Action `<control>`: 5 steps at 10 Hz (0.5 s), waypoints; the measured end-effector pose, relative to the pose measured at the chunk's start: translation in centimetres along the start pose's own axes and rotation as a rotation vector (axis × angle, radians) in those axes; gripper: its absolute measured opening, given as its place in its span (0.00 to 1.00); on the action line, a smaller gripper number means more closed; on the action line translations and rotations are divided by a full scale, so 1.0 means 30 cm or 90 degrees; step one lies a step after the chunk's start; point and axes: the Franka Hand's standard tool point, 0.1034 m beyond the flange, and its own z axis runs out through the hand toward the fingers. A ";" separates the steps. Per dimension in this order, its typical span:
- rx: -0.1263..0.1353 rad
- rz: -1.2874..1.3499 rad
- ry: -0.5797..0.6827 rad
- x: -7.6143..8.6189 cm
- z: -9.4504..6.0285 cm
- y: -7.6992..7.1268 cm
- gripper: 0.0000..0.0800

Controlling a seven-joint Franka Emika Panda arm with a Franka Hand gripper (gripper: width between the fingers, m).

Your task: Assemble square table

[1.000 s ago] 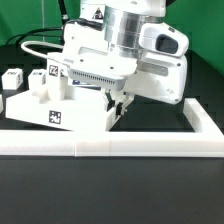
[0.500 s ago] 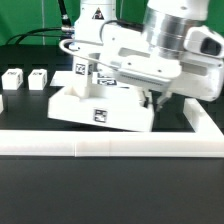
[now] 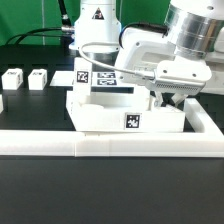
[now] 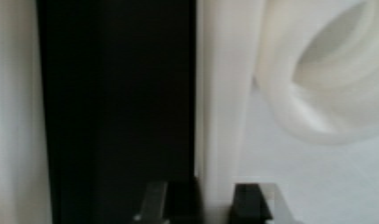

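Observation:
The square table's large white panel (image 3: 110, 117) lies against the front rail, its tagged edge facing the camera, and its right end sits close to the rail's corner. My gripper (image 3: 165, 102) comes down on the panel's right end and is shut on its thin wall. In the wrist view the two dark fingertips (image 4: 253, 203) stand either side of a white edge of the panel (image 4: 214, 120), with my gripper (image 4: 207, 205) closed on it. A round socket (image 4: 332, 80) shows in the panel beside them. Two short white tagged legs (image 3: 12, 77) (image 3: 38, 77) stand at the exterior view's left.
The long low white L-shaped rail (image 3: 60, 147) runs along the front and turns back at the exterior view's right (image 3: 208, 124). The marker board (image 3: 98, 78) lies flat behind the panel, at the foot of the arm's base. Black table surface lies in front of the rail.
My arm has swung toward the exterior view's right, taking the panel with it. The panel has turned from skewed to square with the front rail and moved nearer the corner.

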 end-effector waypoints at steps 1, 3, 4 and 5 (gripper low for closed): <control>0.000 0.015 0.000 0.000 0.000 0.000 0.08; 0.001 0.032 -0.001 -0.001 0.000 0.000 0.08; 0.011 0.082 -0.009 -0.007 -0.001 0.022 0.08; 0.018 0.115 -0.011 -0.003 0.006 0.060 0.08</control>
